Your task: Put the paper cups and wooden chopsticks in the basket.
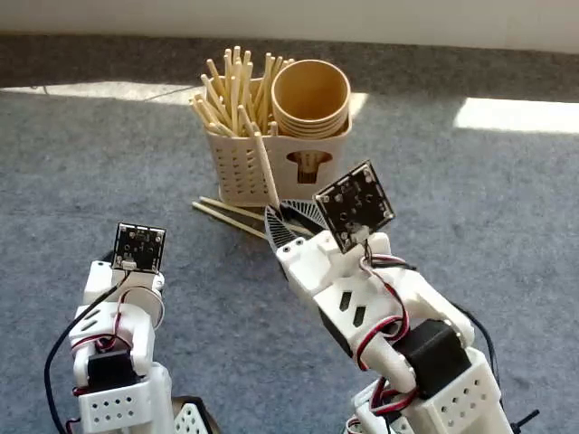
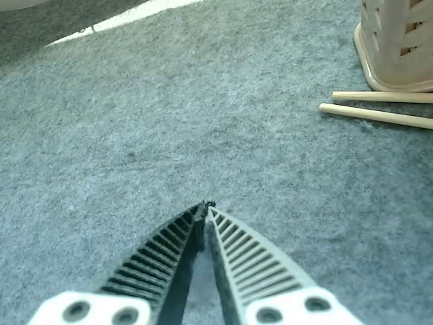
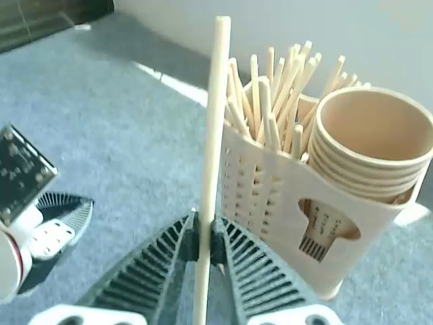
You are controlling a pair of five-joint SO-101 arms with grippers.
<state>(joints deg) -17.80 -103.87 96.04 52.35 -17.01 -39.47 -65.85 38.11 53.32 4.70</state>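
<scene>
A pale wooden chopstick [image 3: 210, 135] stands nearly upright, clenched between the ribbed black jaws of the right gripper [image 3: 204, 233], just in front of the cream perforated plastic basket [image 1: 242, 170]. Inside the basket, a bundle of wooden chopsticks [image 1: 231, 90] fills one compartment and a stack of tan paper cups [image 1: 310, 95] sits in the other. Two more loose chopsticks [image 2: 377, 107] lie on the grey carpet [image 1: 507, 208] beside the basket's base. The left gripper [image 2: 205, 207] hangs over bare carpet, jaws pressed together on nothing.
</scene>
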